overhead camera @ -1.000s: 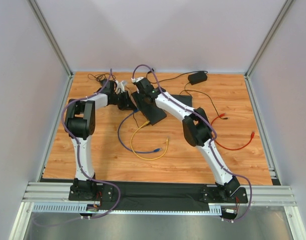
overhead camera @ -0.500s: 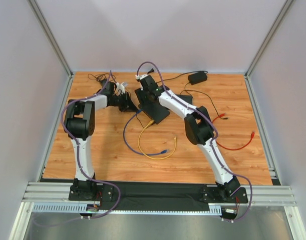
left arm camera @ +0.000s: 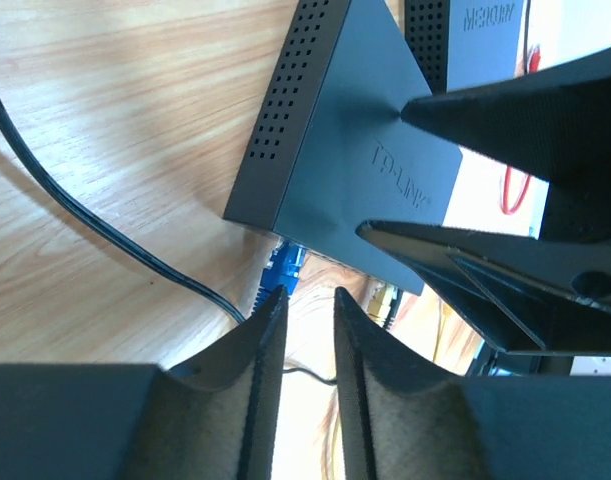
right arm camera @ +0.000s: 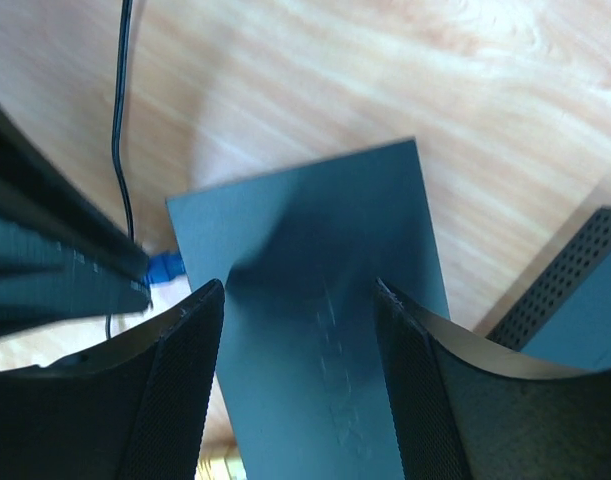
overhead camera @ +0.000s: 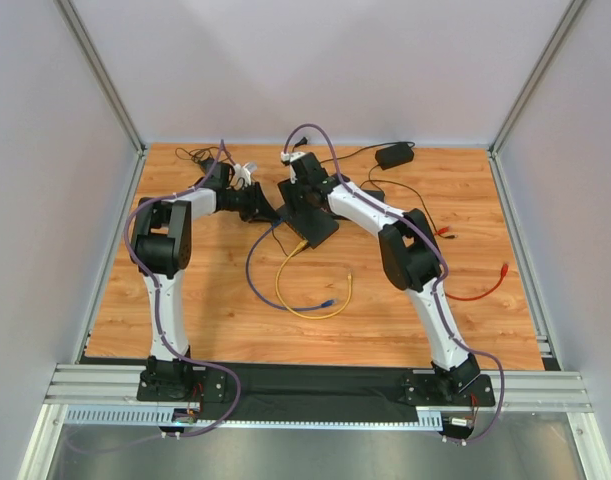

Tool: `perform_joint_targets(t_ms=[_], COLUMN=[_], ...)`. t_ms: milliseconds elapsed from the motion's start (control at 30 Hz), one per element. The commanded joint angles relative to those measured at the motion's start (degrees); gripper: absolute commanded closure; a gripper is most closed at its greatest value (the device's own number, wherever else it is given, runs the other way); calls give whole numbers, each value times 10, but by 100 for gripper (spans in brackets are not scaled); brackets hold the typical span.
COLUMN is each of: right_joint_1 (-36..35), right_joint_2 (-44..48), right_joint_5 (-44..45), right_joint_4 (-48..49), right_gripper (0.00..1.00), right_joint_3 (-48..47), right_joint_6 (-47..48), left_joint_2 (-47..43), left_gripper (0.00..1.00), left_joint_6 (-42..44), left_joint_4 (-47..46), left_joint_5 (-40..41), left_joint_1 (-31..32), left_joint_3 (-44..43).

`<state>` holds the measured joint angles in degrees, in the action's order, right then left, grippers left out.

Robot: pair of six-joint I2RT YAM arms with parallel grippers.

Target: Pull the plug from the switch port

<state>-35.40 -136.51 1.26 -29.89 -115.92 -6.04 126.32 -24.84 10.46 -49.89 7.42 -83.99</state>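
**A:** How does the left gripper (left arm camera: 310,300) stand?

**B:** We see its two fingers almost together, with only a thin slit between them. In the slit we see the wood of the table (overhead camera: 185,300) and a thin black cable beyond the tips, but it pinches nothing. Its tips are just in front of the port side of the switch (left arm camera: 335,150).

**A:** And where is the plug?

**B:** The blue plug (left arm camera: 283,268) is in a port of the switch, at the low edge of that side. It is just beyond the tip of one finger. We cannot tell if the finger touches it.

**A:** What do we see of the right gripper (right arm camera: 297,300)?

**B:** It is spread wide. It is over the flat top of the switch, with one finger at each long edge. We cannot tell if the pads press on the switch.

**A:** And what lies around the switch?

**B:** The blue cable (overhead camera: 253,265) runs from the port side of the switch toward the arm bases and curves on the wood. A yellow cable (overhead camera: 285,290) leaves the same side of the switch and makes a loop beside the blue one. A thin black cable (left arm camera: 85,220) passes on the wood near the port side.

A second black box (right arm camera: 575,290) with vent holes lies just beside the switch, on the side away from the left gripper. A power adapter (overhead camera: 393,155) lies behind the switch, near the back edge of the table. A red cable (overhead camera: 475,290) is well apart from the switch, on the right arm's side.
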Motion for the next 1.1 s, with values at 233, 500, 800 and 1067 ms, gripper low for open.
perform_joint_targets(t_ms=[233, 500, 800, 1067], right_joint_1=[6, 14, 15, 16], right_joint_2=[30, 20, 18, 17], right_joint_5=[-25, -49, -57, -59], right_joint_4=[-48, -49, -49, -50], right_gripper=[37, 37, 37, 37], right_joint_3=[39, 39, 37, 35], right_joint_6=[32, 32, 33, 31], left_joint_2=[30, 45, 61, 68], left_gripper=[60, 59, 57, 57], left_joint_6=[25, 52, 62, 62], left_joint_4=[53, 85, 88, 111], left_joint_5=[8, 6, -25, 8], left_joint_1=[1, 1, 1, 5], left_joint_3=[-82, -91, -92, -99])
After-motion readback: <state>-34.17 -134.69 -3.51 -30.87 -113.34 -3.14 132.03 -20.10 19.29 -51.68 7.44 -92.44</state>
